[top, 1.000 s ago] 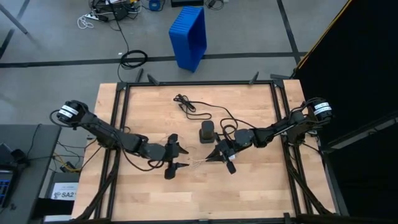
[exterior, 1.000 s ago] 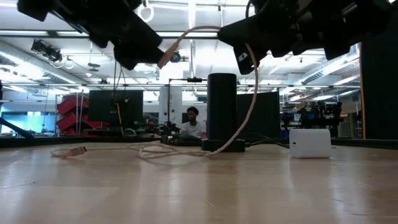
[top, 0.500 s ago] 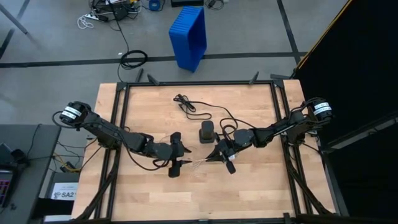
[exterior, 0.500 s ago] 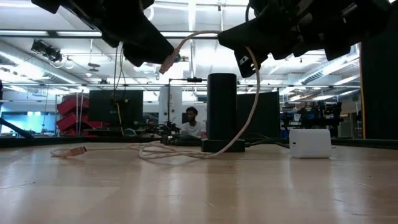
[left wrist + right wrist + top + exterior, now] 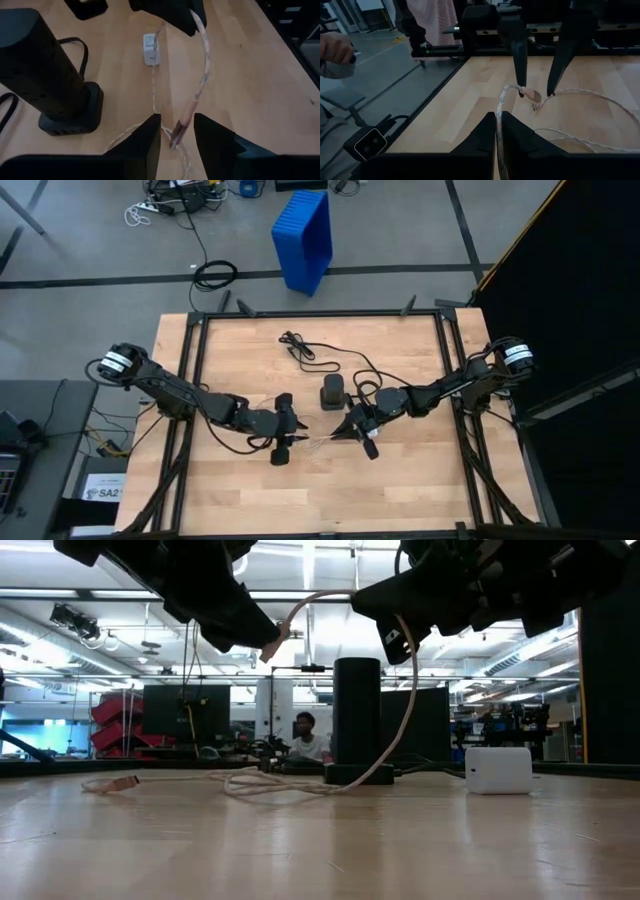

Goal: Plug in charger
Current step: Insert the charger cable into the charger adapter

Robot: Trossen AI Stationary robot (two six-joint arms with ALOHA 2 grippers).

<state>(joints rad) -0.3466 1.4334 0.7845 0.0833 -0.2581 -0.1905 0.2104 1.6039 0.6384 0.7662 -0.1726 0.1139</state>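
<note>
A pale braided charger cable [image 5: 501,102] arches up from my right gripper [image 5: 498,123] to its free plug end [image 5: 181,126]. My left gripper [image 5: 177,127] is open, one finger on each side of that plug end; I cannot tell whether a finger touches it. In the high view the left gripper [image 5: 296,432] faces the right gripper [image 5: 350,430] just in front of the black power tower [image 5: 332,392]. The rest of the cable lies looped on the table [image 5: 250,783]. The white charger brick [image 5: 498,770] rests flat on the wood. My right gripper pinches the cable [image 5: 499,116] between its two shut fingers, a short way back from the plug end. The free length rises from the fingers in an arch, clear of the table [image 5: 405,690]. The longer part hangs down to the table.
The power tower [image 5: 357,715] stands upright on its square base beside both grippers, and its black cord [image 5: 300,350] coils toward the far edge. A black frame rail [image 5: 195,380] borders the table. Bare wood lies toward the near edge [image 5: 320,490].
My left gripper has moved toward the table's right, up to the plug end held aloft by the right gripper, and its fingers now stand on either side of it. The right gripper and the cable have kept still.
</note>
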